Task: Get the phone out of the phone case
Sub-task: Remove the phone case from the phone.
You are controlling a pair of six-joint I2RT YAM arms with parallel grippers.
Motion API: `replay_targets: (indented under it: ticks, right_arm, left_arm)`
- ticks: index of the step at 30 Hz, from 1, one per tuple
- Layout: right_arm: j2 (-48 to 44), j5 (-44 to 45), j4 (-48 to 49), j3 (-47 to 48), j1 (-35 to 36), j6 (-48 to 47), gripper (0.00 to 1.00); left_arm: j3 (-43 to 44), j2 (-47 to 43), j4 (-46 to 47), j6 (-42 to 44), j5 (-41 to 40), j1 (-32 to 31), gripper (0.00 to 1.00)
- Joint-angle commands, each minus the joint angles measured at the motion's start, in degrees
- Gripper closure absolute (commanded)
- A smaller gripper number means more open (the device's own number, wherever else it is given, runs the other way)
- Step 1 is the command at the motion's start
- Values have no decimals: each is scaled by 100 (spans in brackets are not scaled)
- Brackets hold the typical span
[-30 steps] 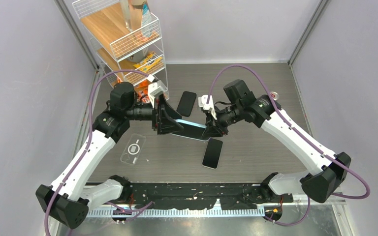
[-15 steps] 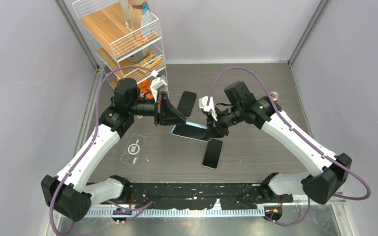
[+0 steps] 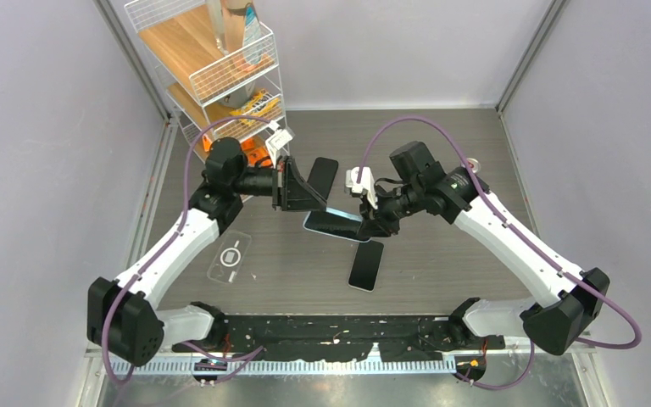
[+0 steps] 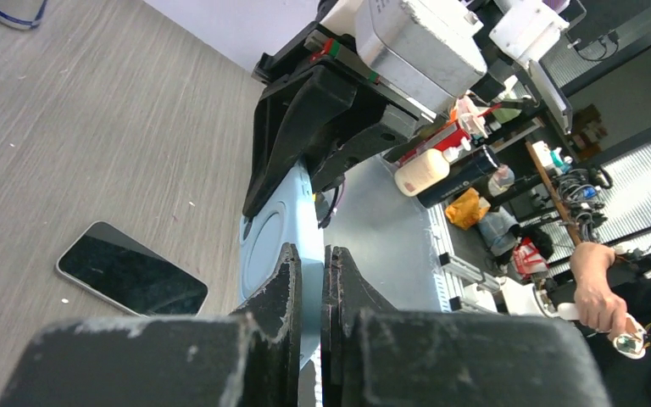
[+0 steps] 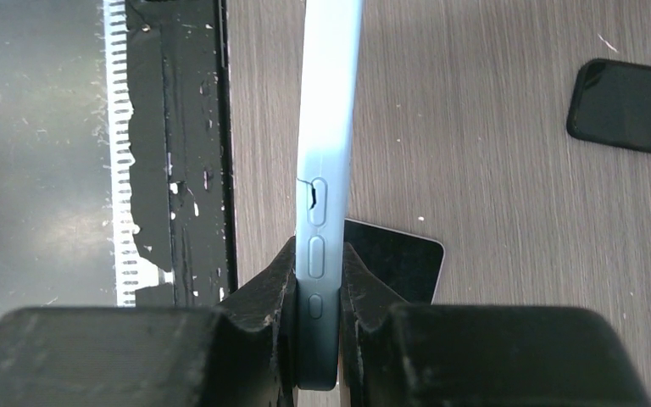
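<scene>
**Peeling the case rim away from the phone held in mid-air**

My left gripper (image 4: pixel 312 271) has its fingers pressed together right at the near end of the soft light-blue silicone phone case (image 4: pixel 298 216). A sliver of blue shows in the narrow gap, but I cannot tell whether I have caught the rim or only closed beside it. My right gripper (image 5: pixel 317 264) pinches the opposite end of the case across its thickness, with its pads level with the side buttons.

The dark-screened phone (image 3: pixel 339 223) sits in the case, seated all round as far as I can see, and both hang between my arms above the grey wood-grain table (image 3: pixel 458 254).

I judge that the step calls for the following:
- Confirm the left pinch has only the rubbery rim, not the phone's glass edge, or the whole thing will twist.
- Keep the right hold firm and motionless as the anchor.
- Roll the left wrist outward at a corner so the rim stretches off there first, not along a long side.
- Pull slowly, because silicone can snap back or slip from shut fingers.

Directly below lies a bare black phone with a pale edge (image 3: pixel 366 264), and another black phone (image 3: pixel 321 176) lies just beyond, so a dropped handset could land on glass. A clear flat case (image 3: pixel 230 256) lies well apart to my left.
</scene>
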Motion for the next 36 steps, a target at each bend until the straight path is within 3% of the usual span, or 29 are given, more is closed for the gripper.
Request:
replay_targets:
  ticks: [1, 8, 15, 25, 36]
  right_arm:
    - [-405, -170, 694, 346, 84, -136, 94]
    - [-507, 162, 654, 392, 137, -298, 95]
    - [-538, 493, 573, 473, 242, -482, 95]
    - [-542, 575, 441, 678, 334, -582, 94]
    - [-560, 468, 227, 826, 409, -699, 94]
  left_arm:
    - [-137, 309, 911, -976, -165, -37, 100]
    - [-148, 878, 1487, -1722, -262, -38, 100]
    - [-4, 1260, 1439, -1853, -348, -40, 100]
    - [257, 1365, 29, -785, -694, -49, 100]
    - [759, 1688, -898, -42, -947, -61, 100]
